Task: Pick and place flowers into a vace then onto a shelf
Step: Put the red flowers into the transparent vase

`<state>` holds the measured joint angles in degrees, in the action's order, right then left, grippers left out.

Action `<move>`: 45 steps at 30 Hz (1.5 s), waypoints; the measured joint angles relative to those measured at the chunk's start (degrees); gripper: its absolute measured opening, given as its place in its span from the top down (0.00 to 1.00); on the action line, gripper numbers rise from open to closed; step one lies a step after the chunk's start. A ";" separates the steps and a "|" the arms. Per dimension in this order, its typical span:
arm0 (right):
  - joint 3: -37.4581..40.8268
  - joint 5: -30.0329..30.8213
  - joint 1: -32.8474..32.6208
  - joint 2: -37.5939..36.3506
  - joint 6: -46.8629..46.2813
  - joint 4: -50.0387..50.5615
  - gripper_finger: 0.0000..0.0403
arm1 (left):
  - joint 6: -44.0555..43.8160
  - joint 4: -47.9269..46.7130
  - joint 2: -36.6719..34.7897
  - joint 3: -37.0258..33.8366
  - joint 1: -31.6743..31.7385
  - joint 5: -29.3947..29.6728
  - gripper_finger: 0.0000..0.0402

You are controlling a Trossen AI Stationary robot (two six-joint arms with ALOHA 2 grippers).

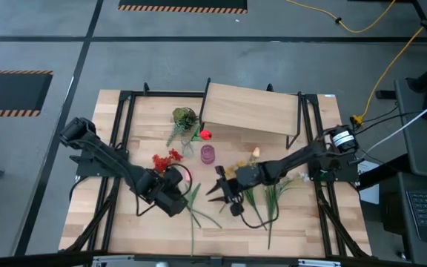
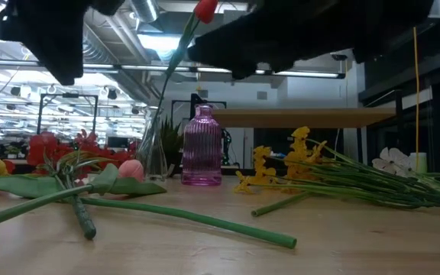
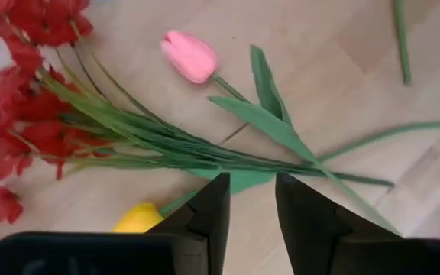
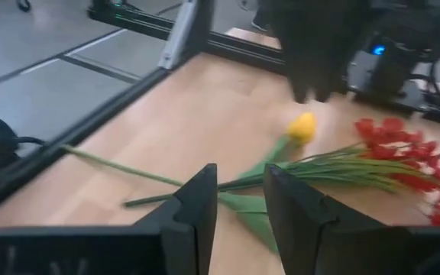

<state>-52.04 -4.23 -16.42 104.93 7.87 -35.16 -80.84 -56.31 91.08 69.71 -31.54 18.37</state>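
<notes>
Flowers (image 1: 199,204) lie loose on the counter (image 1: 310,222). Left gripper (image 3: 247,202) hovers over red spray (image 3: 29,84) and pink tulip (image 3: 189,55), jaws apart, empty (right gripper (image 4: 239,200) likewise). Shelf (image 1: 250,107) stands behind purple vase (image 1: 208,153).

Low view: both arms only dark blurs along top edge, grippers not distinguishable. Shelf (image 2: 304,117) legs mostly lost. Clear vase (image 2: 156,153) left of purple vase (image 2: 202,147). Left wrist view: yellow tulip (image 3: 137,219) partly covered by left gripper (image 3: 249,206); red blossoms (image 3: 21,99) cut by edge. Right wrist view: left arm (image 4: 319,38) blurred, cropped.
</notes>
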 joint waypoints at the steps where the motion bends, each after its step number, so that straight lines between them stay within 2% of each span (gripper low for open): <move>1: 0.47 -0.06 -0.38 -0.33 -0.24 -0.52 0.72 | -1.32 0.01 0.26 0.02 0.13 0.00 0.76; 7: 3.81 0.02 -1.95 -1.27 -0.12 -6.71 0.72 | -7.42 0.10 1.20 0.02 1.66 0.30 0.74; 14: 4.59 0.02 -2.26 -1.27 0.92 -6.78 0.72 | -21.59 -1.73 2.82 0.02 2.49 0.00 0.71; 21: 4.60 -0.48 -2.27 -1.27 3.50 -6.81 0.72 | -30.39 -2.15 6.98 0.02 2.73 0.07 0.72; 29: 4.60 -0.52 -2.70 -1.27 2.05 -6.62 0.72 | -36.33 -2.19 11.11 0.02 2.83 -0.96 0.72; 38: 4.60 -0.57 -4.25 -1.27 2.06 -6.60 0.72 | -44.99 -3.24 11.20 -0.04 1.63 -1.89 0.72; 45: 4.60 -0.58 -5.71 -1.27 3.71 -6.56 0.72 | -50.49 -2.78 11.20 -2.85 1.00 -1.36 0.72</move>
<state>-47.44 -4.81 -22.12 103.66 11.58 -41.71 -131.33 -59.09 102.28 66.86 -30.54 17.02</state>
